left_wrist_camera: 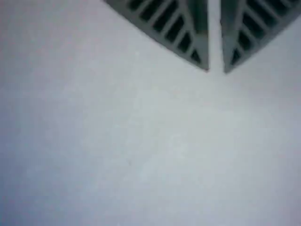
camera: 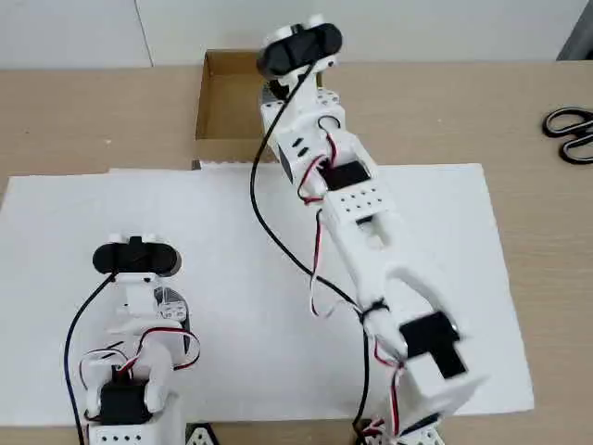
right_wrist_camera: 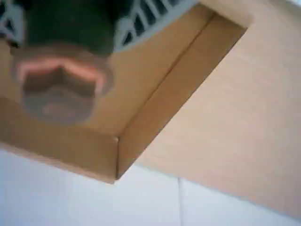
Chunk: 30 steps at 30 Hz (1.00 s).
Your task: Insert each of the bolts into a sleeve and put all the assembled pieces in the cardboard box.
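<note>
Risk: the piece point(right_wrist_camera: 61, 89), dark with a pale hexagonal end and apparently a bolt seated in its sleeve, hangs over the cardboard box point(right_wrist_camera: 160, 113) close to one wall and a corner, not over the middle. If let go here, it could strike the rim and tip out behind the box. A fall from any height might also bounce it, or shake the bolt from the sleeve. How high it sits above the box floor cannot be judged.

Pose: the right arm stretches from the lower right of the high view to the box at upper centre, its wrist over the box's right-hand part. The right gripper point(right_wrist_camera: 70, 23) is clamped on the piece. The left arm sits folded at lower left. The left gripper point(left_wrist_camera: 216, 69) is nearly closed — only a thin slit between its fingers — with nothing in it, close above the sheet. Scissors point(camera: 570, 134) lie on the desk point(camera: 463, 111) at the right edge, well apart from the work.
</note>
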Motion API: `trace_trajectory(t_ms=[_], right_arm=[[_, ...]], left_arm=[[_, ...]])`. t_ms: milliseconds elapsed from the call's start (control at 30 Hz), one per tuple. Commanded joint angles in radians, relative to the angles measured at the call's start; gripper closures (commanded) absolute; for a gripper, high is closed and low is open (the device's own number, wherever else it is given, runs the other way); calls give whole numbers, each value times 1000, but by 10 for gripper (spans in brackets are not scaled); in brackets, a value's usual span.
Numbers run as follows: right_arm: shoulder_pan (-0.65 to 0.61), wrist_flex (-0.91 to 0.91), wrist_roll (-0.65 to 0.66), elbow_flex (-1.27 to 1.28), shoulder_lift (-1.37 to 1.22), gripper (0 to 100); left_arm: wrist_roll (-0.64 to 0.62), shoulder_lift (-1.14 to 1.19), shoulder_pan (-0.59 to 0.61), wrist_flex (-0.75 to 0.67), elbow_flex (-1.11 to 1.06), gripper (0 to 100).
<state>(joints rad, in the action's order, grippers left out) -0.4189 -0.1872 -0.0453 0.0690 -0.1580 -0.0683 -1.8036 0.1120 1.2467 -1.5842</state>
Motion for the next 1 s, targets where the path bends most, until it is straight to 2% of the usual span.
trace_trajectory(t_ms=[0,367,700,833,967], right_arm=[[10,38,15,-238,-130,995],[33,27,17,-822,-631,991],[19,-120,25,-1031,-791,988],[19,-142,103,-1034,-802,890],[7,-216,115,-1036,-796,779]], left_arm=[[5,-8,2,-18,4,994],[5,-8,2,-18,4,994],[5,-8,2,-18,4,994],[5,-8,2,-18,4,994],[5,-8,2,-18,4,994]])
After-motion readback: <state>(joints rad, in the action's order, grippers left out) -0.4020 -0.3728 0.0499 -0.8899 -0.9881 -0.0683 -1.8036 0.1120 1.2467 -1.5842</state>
